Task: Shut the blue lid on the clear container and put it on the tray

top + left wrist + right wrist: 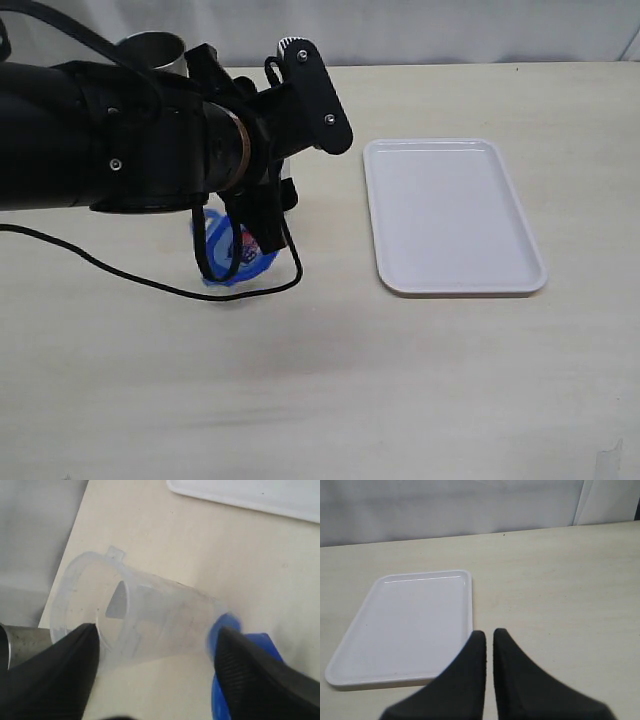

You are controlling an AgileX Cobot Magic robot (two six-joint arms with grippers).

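Clear container (160, 617) standing upright, unlidded; left gripper (156, 632) straddling it wide, grip unclear; blue lid (230, 624) by its base; right gripper (489, 637) pinched closed; tray (410, 625) sitting bare

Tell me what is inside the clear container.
Nothing shows inside the clear container; the table shows through its wall. Its base end cannot be checked: the blue lid and the left tool cover it.

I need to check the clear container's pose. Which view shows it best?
The left wrist view: the clear container shows rim to base. In the exterior view the left arm hides nearly all of it. The right wrist view misses it.
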